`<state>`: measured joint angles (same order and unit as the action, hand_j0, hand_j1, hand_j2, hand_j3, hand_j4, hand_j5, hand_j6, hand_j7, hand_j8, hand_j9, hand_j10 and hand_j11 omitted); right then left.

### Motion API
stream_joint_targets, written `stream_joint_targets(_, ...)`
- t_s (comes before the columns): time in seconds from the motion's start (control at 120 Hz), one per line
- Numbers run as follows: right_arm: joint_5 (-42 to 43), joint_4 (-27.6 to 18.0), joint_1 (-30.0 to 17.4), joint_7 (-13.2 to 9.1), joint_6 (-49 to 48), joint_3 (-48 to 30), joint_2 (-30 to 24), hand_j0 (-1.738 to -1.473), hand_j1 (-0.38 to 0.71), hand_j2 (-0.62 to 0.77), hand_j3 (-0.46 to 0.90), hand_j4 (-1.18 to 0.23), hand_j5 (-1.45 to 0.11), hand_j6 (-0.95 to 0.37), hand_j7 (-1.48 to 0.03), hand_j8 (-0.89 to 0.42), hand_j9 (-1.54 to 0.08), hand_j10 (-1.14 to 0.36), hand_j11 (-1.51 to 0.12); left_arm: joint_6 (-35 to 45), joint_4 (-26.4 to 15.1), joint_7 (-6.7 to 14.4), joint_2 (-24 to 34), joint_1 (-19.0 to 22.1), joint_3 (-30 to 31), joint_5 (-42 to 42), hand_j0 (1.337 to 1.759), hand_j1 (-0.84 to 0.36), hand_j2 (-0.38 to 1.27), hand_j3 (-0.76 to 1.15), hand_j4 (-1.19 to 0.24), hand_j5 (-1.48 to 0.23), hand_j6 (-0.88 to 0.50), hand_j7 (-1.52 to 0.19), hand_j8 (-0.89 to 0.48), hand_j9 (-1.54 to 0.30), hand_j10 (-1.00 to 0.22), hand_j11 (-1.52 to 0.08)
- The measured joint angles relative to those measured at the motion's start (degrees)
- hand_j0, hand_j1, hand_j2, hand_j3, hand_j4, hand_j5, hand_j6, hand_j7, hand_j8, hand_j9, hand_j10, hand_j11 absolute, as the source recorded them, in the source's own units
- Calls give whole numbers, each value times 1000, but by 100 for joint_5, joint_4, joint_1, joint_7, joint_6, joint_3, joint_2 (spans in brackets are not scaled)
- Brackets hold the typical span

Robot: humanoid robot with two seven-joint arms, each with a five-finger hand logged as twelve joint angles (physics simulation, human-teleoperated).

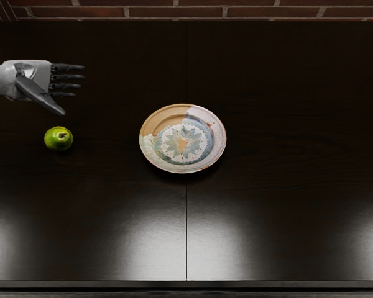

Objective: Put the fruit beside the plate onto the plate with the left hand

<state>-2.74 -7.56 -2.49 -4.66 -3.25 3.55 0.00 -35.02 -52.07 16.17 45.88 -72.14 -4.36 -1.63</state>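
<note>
**Item 1. Left hand** point(42, 82): grey palm, dark fingers point(68, 77), with the arm entering from the left edge. The four fingers are stretched out straight and laid close side by side. The thumb is splayed off on a downward slant. Nothing is grasped.

**Item 2. Green fruit** point(58, 138): round, with the stem dimple turned up. It is set on the table just below the thumb tip, apart from the hand and untouched by it.

**Item 3. Plate** point(150, 126): glazed in tan, white and blue with a star motif. It is found well beyond the fingertips and lower, level with the fruit. The fruit is kept on the hand's side of it, clear of the rim.

**Item 4. Table** point(286, 217): dark and glossy, divided by one seam.

**Item 5. Brick wall** point(174, 11): seen past the hand, along the top edge.
</note>
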Motion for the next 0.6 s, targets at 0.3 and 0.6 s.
stream_joint_targets(0.3,2,11,-21,-9,0,2,0,-1658,-320,-5,0,-24,-31,-24,-31,-24,-31,-24,-31,0,-26,-8,-44,34,-9,274,1658,349,0,0,0,0,0,0,0,0,0,0)
stream_joint_targets(0.6,2,9,-32,-17,0,5,0,-1658,-320,-5,0,-24,-31,-24,-31,-24,-31,-24,-31,0,24,-483,-152,91,-541,1100,1658,349,0,0,-1,0,-1,0,-1,0,0,0)
